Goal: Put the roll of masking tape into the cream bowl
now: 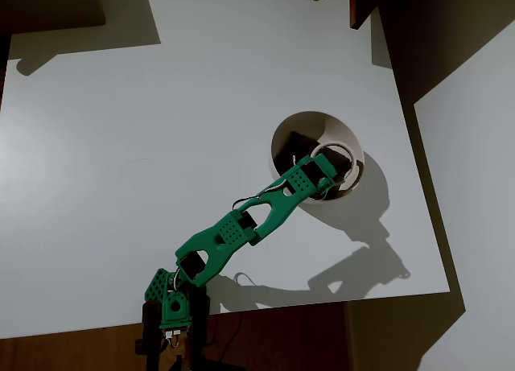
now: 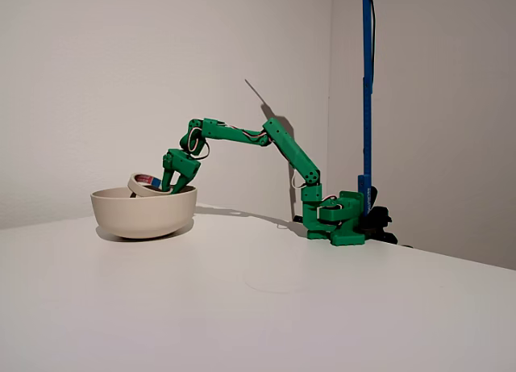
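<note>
- Because it is carried tilted, with one edge higher than the other, the roll of masking tape (image 2: 145, 182) sits half above the rim of the cream bowl (image 2: 121, 219) in the fixed view, its reddish inner core showing; it does not look to be resting on the bowl's floor yet.
- In the overhead view the roll of masking tape (image 1: 335, 163) lies within the outline of the cream bowl (image 1: 322, 123), towards its right-hand wall, so a drop from here would probably land inside.
- The gripper (image 2: 171, 181) is clamped on the roll, its fingers reaching down past the rim into the bowl; that grip explains the slanted hang of the ring.
- The green arm (image 1: 241, 226) stretches nearly straight from its base at the table's near edge, presumably because the bowl stands far out on the table.
- A dark shape shows inside the bowl under the wrist in the overhead view; whether it is shadow or an item cannot be told.
- The white table (image 1: 121, 146) carries the bowl and the arm's base.
- Judged from this, the task is in its last step: letting go is what remains.
</note>
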Robot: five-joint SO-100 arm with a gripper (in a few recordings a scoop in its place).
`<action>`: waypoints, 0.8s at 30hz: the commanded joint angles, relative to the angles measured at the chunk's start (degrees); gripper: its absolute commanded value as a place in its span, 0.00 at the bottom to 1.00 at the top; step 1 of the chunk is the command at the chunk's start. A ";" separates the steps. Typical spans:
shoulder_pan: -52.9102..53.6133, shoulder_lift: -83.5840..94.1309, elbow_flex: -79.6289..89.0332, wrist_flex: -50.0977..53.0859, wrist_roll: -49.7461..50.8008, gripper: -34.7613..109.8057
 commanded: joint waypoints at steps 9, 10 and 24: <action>0.09 4.75 -6.06 0.09 3.16 0.36; 0.09 4.75 -6.06 0.00 3.25 0.36; -0.44 6.33 -6.15 -0.18 5.45 0.18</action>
